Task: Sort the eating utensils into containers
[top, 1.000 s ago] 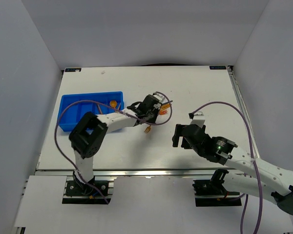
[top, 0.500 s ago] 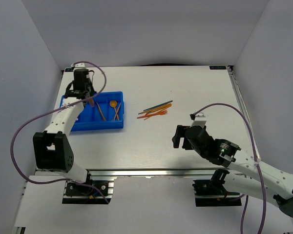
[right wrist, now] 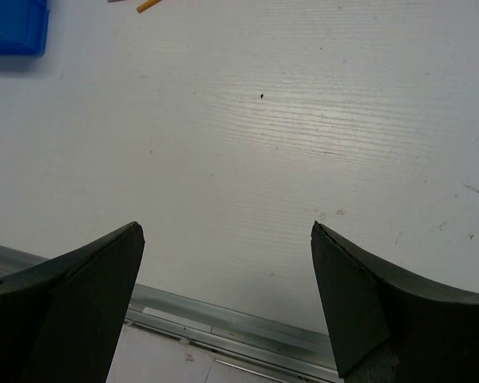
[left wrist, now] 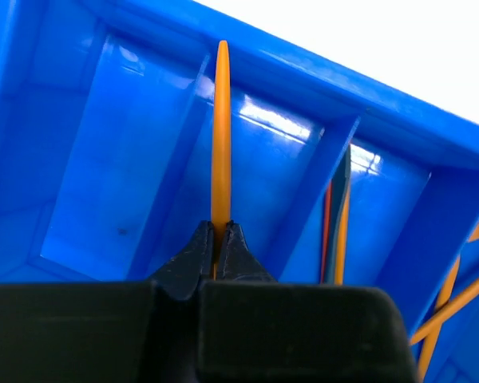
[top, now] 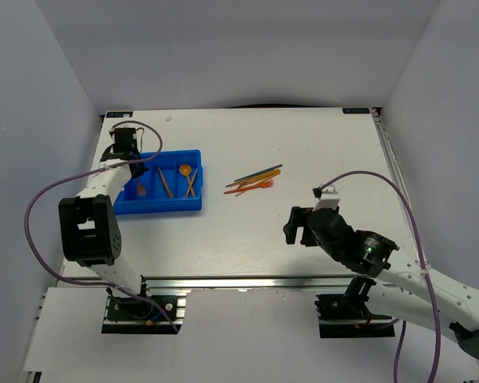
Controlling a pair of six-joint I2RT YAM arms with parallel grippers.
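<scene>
The blue tray lies at the table's left, split into long compartments. My left gripper hangs over its far left end, shut on a thin orange utensil. In the left wrist view that utensil runs up from my fingertips along a compartment ridge. An orange spoon and a reddish stick lie in the tray. Several orange, red and dark utensils lie in a loose pile mid-table. My right gripper stands open over bare table, holding nothing.
The neighbouring compartment holds dark and orange utensils. In the right wrist view a tray corner and an orange utensil tip show at the top. The table's metal front rail runs just below my right gripper.
My left arm swung from the mid-table pile over to the tray's far left end with the orange utensil, then drew slightly nearer. The right arm barely moved.
</scene>
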